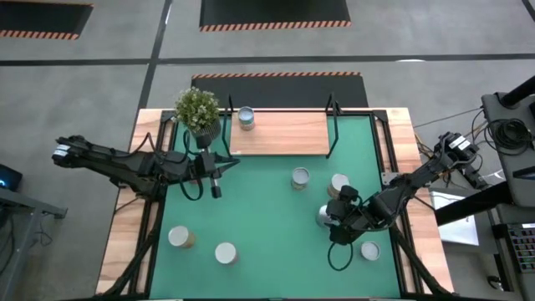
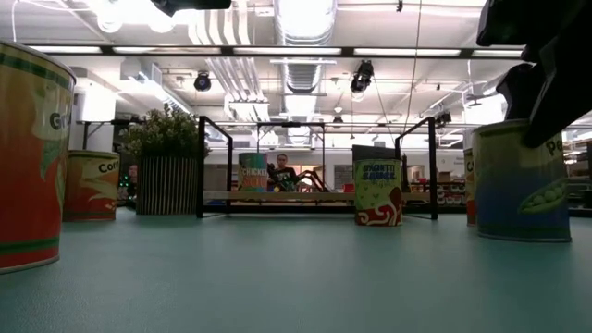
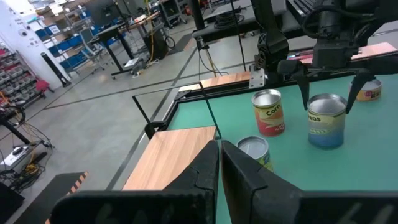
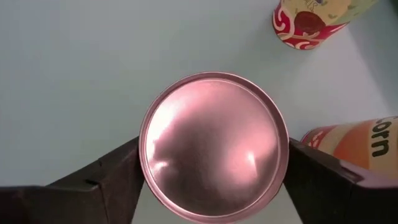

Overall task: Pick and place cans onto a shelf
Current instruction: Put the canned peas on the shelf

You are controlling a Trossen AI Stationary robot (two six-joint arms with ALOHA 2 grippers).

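Here, a small cylindrical tin can with a blue-grey pea label and shiny round top (image 4: 214,146) is flanked at lower right of the high view by the right gripper (image 4: 213,163), spread either side; whether it is touched cannot be told. Rigid, smooth, probably slippery, it should be pinched mid-wall. The left gripper (image 3: 220,163), closed and empty, is held at centre left, below the light-brown wooden shelf with black posts (image 1: 280,134).

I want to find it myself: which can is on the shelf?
Look to the wooden shelf at the green mat's far edge. One can stands near its left end, beside the potted plant; it alone sits on wood, not mat.
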